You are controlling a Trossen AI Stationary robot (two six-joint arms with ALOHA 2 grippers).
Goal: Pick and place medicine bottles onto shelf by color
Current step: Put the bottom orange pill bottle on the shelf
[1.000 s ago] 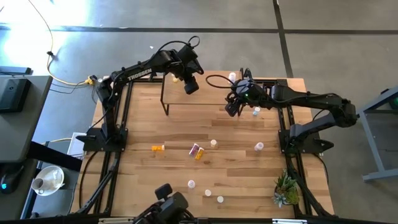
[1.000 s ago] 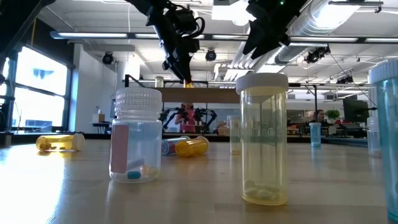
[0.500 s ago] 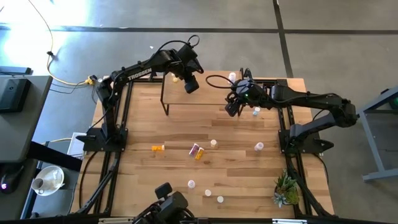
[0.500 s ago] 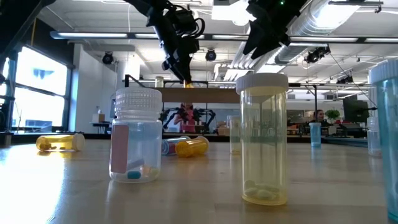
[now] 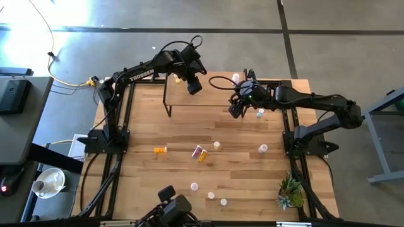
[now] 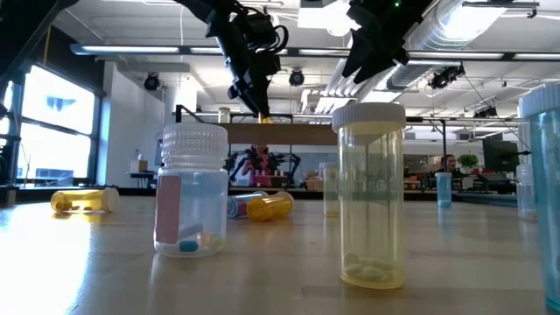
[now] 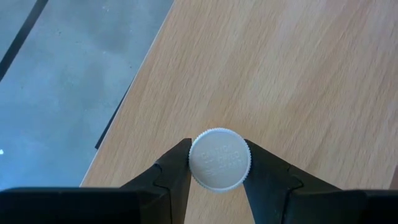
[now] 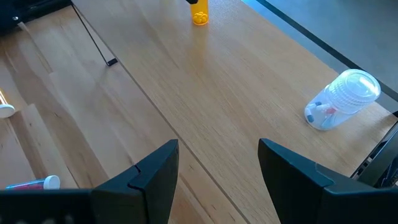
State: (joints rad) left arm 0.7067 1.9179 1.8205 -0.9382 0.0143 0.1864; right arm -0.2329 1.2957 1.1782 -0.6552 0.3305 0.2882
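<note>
Pale wood fills the scene: a low shelf (image 5: 208, 94) at the far edge of the tabletop (image 5: 145, 183), with small medicine bottles (image 5: 201, 153) scattered well in front of it. Over the shelf's left end, the left pincer (image 7: 217, 177) has its fingers (image 7: 177, 174) against the white cap of an upright bottle (image 7: 219, 159), which seems to rest on the board near its edge. Whether the grip is loosening, I cannot tell. Above the shelf's right end, the right pincer (image 8: 217, 165) hangs half open and empty. Risk: a finger dragging the cap on withdrawal could tip the bottle off the near edge.
</note>
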